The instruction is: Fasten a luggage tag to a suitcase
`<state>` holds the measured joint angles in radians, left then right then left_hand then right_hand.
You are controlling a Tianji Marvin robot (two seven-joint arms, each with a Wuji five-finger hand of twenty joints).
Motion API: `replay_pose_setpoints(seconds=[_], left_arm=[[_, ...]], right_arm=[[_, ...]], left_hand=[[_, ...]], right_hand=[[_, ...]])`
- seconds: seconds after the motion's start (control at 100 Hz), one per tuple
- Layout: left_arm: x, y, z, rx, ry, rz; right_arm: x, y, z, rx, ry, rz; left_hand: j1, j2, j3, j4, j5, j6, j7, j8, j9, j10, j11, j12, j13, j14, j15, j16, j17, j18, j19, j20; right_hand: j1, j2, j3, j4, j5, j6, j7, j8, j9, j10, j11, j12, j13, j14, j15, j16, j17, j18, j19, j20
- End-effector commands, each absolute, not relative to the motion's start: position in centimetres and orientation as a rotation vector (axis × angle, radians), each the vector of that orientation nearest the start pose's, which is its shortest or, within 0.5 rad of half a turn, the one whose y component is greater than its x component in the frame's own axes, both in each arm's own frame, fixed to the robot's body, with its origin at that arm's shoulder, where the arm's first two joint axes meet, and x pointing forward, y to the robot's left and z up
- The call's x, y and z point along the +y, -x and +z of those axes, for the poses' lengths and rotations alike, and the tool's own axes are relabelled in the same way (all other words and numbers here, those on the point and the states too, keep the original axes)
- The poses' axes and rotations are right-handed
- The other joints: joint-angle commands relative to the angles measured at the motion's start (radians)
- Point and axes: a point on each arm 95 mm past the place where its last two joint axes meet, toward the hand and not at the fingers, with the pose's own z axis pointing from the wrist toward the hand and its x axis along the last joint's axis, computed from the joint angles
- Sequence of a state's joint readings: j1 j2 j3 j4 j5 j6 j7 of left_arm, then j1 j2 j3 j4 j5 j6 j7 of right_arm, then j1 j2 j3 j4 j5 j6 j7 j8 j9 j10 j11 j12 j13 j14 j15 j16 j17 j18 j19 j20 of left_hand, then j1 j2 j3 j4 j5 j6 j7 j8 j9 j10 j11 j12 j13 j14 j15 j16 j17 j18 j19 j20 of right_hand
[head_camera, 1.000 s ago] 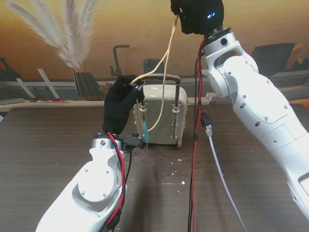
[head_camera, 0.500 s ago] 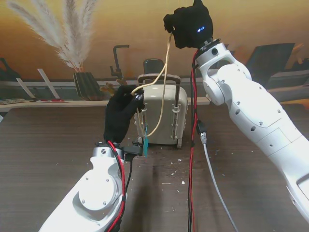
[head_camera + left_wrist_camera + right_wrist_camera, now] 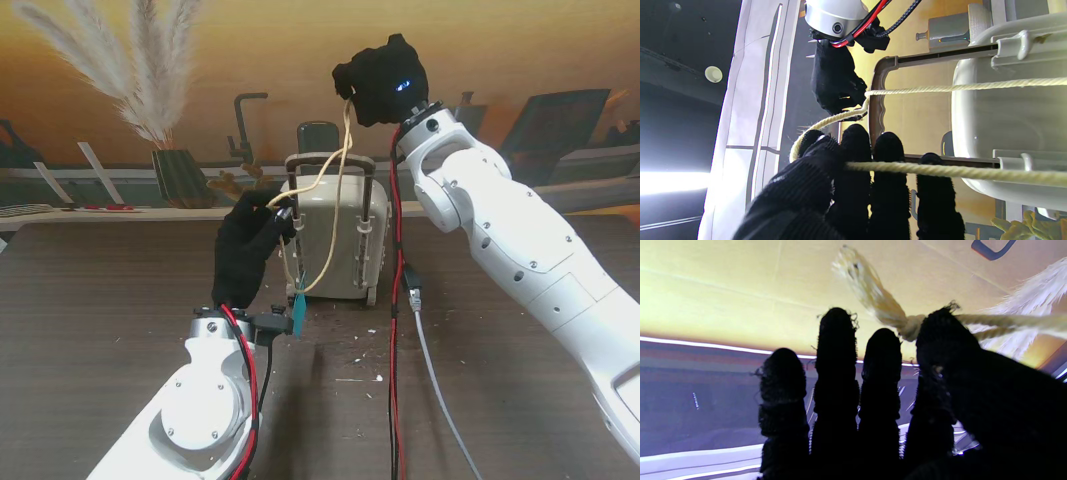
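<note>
A small beige suitcase (image 3: 340, 245) stands upright on the dark table (image 3: 90, 300), its brown pull handle (image 3: 330, 160) raised. A cream cord (image 3: 346, 125) runs from my right hand (image 3: 378, 80), held high over the case, down past the handle in a loop in front of the case. My left hand (image 3: 252, 250) pinches that cord beside the case's left edge. A teal tag (image 3: 298, 312) hangs near my left wrist. The left wrist view shows the cord (image 3: 940, 170) lying across my fingers (image 3: 857, 156), beside the suitcase (image 3: 1007, 126). The right wrist view shows the cord's knot (image 3: 911, 327) pinched between my thumb and first finger.
Pampas grass in a dark vase (image 3: 180, 178) stands at the back left. Red and black cables (image 3: 395, 360) hang from my right arm to the table in front of the case. Small white scraps (image 3: 360, 365) lie on the table nearer to me.
My right hand has come down and leftward toward the suitcase handle with the cord end. The left hand slid slightly lower and nearer to me, keeping its pinch; the loop hangs slacker.
</note>
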<state>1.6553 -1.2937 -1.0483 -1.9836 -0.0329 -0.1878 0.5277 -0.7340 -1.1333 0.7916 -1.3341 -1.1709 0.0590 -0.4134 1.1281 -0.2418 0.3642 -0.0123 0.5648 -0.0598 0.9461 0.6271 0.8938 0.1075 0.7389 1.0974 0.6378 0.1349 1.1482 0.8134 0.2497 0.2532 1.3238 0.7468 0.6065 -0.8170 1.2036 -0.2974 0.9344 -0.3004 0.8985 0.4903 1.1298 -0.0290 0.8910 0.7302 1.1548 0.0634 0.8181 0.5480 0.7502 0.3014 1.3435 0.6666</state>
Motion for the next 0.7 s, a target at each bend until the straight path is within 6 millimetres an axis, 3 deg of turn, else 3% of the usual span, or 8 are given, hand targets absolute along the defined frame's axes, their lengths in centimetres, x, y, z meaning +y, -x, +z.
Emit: replay_pose_setpoints(seconds=[0.0,0.46,0.69], left_arm=[[-10.7,-33.6,-19.2,0.004,1.747,-2.726],[-10.3,-32.8,-18.9,-0.027,1.721,-2.746],[-10.5,-33.0,-18.1,-0.035,1.702,-2.778]], right_arm=[[9.7,-53.8,-7.4,1.133,-0.215,1.605],[11.2,-54.5,-7.9,1.221,-0.239,1.581],[11.5,-54.2,-7.7,1.254,-0.247,1.585]], left_hand=[[0.062,0.011,-0.015,0.018,0.022,-0.051,0.021,0.001,-0.002,-0.009,-0.001,-0.006,-0.005,-0.004,-0.014,-0.022,-0.005,-0.008,-0.002,-0.009],[0.063,0.011,-0.016,0.017,0.021,-0.050,0.023,-0.003,-0.003,-0.010,-0.001,-0.007,-0.005,-0.005,-0.016,-0.023,-0.005,-0.008,-0.002,-0.010],[0.064,0.012,-0.017,0.016,0.021,-0.051,0.024,-0.004,-0.003,-0.010,-0.001,-0.007,-0.005,-0.005,-0.017,-0.023,-0.006,-0.008,-0.002,-0.011]], right_hand=[[0.036,0.063,0.004,0.009,0.035,-0.075,0.085,-0.008,0.000,-0.015,-0.010,-0.005,0.004,-0.006,-0.014,-0.008,-0.011,-0.008,-0.008,-0.006],[0.035,0.061,0.003,0.009,0.028,-0.068,0.090,-0.027,0.001,-0.021,-0.017,-0.007,0.004,-0.009,-0.025,-0.008,-0.011,-0.008,-0.016,-0.010],[0.030,0.061,0.000,0.009,0.014,-0.044,0.074,-0.071,-0.006,-0.017,-0.044,-0.022,-0.004,-0.011,-0.049,-0.014,-0.020,-0.011,-0.037,-0.018]])
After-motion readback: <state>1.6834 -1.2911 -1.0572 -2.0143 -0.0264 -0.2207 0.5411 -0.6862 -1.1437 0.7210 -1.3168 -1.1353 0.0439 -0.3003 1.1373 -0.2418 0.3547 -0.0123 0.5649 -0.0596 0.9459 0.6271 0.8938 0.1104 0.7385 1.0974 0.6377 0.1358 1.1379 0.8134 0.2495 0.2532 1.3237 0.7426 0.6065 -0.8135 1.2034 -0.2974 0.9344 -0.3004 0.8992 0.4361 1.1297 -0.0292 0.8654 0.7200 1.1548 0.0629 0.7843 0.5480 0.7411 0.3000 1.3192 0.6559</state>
